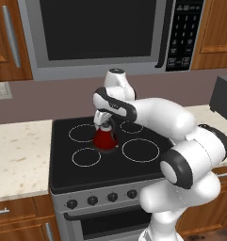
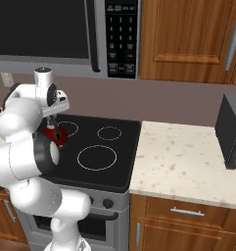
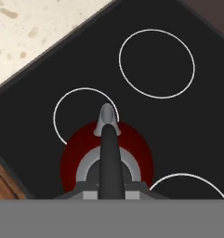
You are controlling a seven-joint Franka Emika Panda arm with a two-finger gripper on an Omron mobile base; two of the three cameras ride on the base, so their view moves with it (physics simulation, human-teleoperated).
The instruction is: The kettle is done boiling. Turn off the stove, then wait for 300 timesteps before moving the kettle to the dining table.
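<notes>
- The row of dark round knobs lines the stainless steel front of the black glass stove.
- The small red cone-shaped kettle sits among the white ring burners.
- The claw is clamped narrow on the kettle's dark arched handle.
- A steel microwave hangs behind.
</notes>
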